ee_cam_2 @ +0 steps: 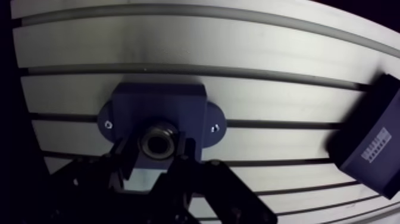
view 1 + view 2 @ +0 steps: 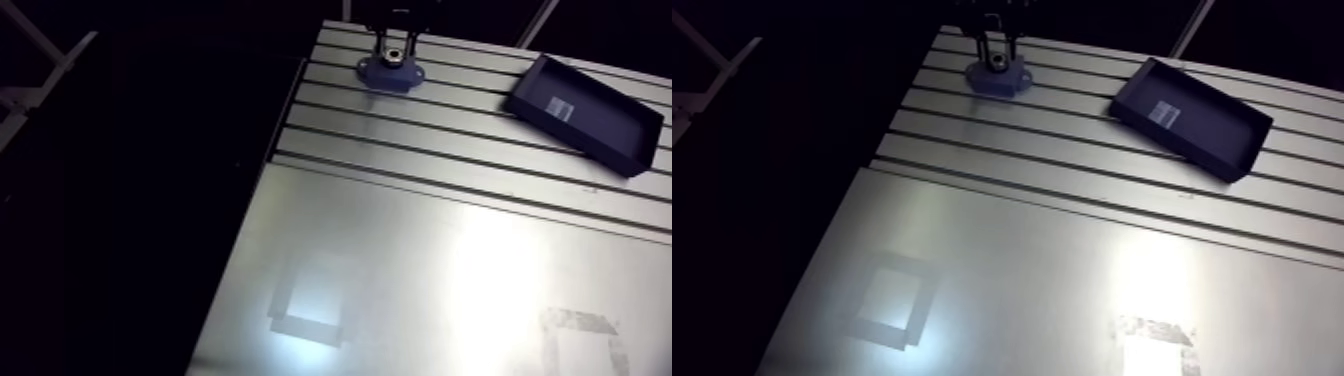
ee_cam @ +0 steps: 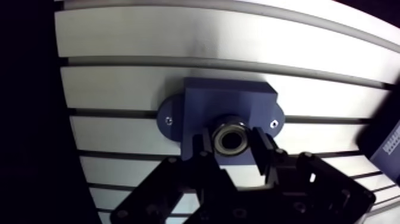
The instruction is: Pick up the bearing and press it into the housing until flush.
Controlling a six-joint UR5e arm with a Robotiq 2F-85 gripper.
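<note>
My tool (image 3: 230, 142) is clamped on the small silver ring-shaped metal bearing (image 3: 230, 136). In the wrist view the two black fingers (image 3: 201, 148) stand apart with the bearing pressed between their tips, one finger on either side of the ring, whose dark bore faces the camera. The bearing sits directly against the dark-blue plastic housing (image 3: 229, 98), a square block with a rounded flange on each side. From this angle I cannot tell whether the ring rests on the housing's opening or has entered it. Each flange carries one small bright screw (image 3: 169, 120), and the housing lies flat across the slots of the grey slotted aluminium worktop (image 3: 178, 36). In the arm view the tool comes down onto the housing at the far end of the worktop, close to its edge. Well apart from the housing, to one side of it, lies a shallow dark-blue rectangular tray (image 2: 585, 110), set askew to the slots, with a small white label (image 2: 562, 107) on its floor. The nearer part of the worktop is a smooth metal sheet (image 2: 420, 260) without slots. It bears two rectangular outlines of pale tape, one (image 2: 310, 300) toward the worktop's dark edge and one (image 2: 585, 335) below the tray's side. Neither outline is touched by the tool, the housing or the tray.
</note>
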